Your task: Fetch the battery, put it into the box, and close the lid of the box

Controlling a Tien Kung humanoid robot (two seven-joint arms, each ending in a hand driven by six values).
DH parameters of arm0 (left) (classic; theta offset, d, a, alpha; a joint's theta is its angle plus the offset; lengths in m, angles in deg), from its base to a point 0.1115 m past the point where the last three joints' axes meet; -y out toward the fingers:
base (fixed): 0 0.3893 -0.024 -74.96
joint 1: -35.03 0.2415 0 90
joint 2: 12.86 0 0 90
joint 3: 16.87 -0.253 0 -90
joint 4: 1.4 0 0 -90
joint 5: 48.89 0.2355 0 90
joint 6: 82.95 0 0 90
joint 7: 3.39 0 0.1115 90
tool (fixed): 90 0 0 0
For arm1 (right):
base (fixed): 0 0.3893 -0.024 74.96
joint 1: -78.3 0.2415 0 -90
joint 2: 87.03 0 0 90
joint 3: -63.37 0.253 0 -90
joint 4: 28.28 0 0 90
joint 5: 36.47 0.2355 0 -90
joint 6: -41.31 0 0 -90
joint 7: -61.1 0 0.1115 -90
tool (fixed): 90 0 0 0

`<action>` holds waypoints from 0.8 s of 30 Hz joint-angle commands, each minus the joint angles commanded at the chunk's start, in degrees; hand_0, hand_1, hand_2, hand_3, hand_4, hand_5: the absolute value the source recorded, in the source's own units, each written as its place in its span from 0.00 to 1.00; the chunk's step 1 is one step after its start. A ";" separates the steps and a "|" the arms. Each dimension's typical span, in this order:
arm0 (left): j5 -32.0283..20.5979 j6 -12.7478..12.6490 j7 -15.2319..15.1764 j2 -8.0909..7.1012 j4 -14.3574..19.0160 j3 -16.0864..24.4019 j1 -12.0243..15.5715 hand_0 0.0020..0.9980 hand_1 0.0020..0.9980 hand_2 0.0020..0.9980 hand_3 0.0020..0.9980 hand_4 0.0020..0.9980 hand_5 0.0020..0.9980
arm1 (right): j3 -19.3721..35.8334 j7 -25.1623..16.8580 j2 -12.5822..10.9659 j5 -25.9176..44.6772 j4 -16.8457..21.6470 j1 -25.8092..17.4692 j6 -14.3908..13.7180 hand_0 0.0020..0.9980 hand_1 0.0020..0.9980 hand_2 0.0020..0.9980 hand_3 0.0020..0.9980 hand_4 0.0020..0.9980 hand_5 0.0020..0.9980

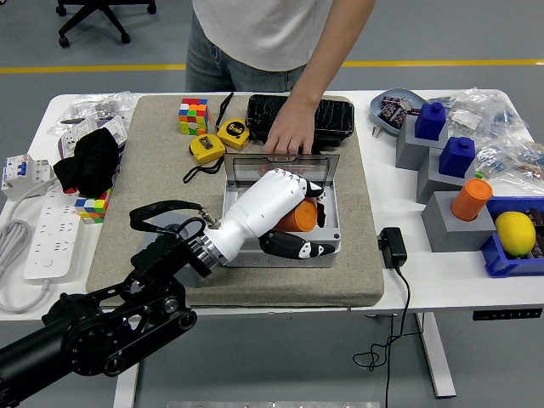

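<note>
My left hand point(293, 217) is shut on an orange cylindrical battery point(298, 217) and holds it over the open cavity of the grey box point(327, 246) at the middle of the mat. The box's clear lid point(319, 164) stands open at its far side. A person's hand point(287, 138) rests on the lid's top edge and holds it up. The battery lies tilted on its side in my fingers. My right hand is not in view.
A grey stand point(170, 231) sits left of the box, mostly hidden by my forearm. Two yellow tape measures point(206, 147), a Rubik's cube point(193, 115) and a black tray point(336, 115) lie behind. A black charger point(392, 246) lies right of the mat. Another orange battery point(472, 198) stands on a grey block at right.
</note>
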 joint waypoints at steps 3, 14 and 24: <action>1.81 -0.64 0.29 1.22 -3.70 -0.16 -1.63 0.03 0.00 0.00 0.03 0.92 0.21 | 0.17 0.11 -0.04 -0.31 0.00 -0.01 -0.05 0.98 0.78 0.75 0.80 1.00 1.00; 4.68 -1.36 1.09 4.86 -14.97 2.37 -5.85 0.03 0.00 0.00 0.03 0.91 0.21 | 0.12 0.10 -0.10 -0.55 0.00 0.11 0.01 0.98 0.78 0.75 0.80 1.00 1.00; 3.51 -1.43 0.63 5.93 -18.46 2.75 -6.27 0.03 0.00 0.00 0.03 0.92 0.25 | 0.49 0.16 -0.06 -0.82 0.00 0.09 -0.02 0.98 0.78 0.75 0.80 1.00 1.00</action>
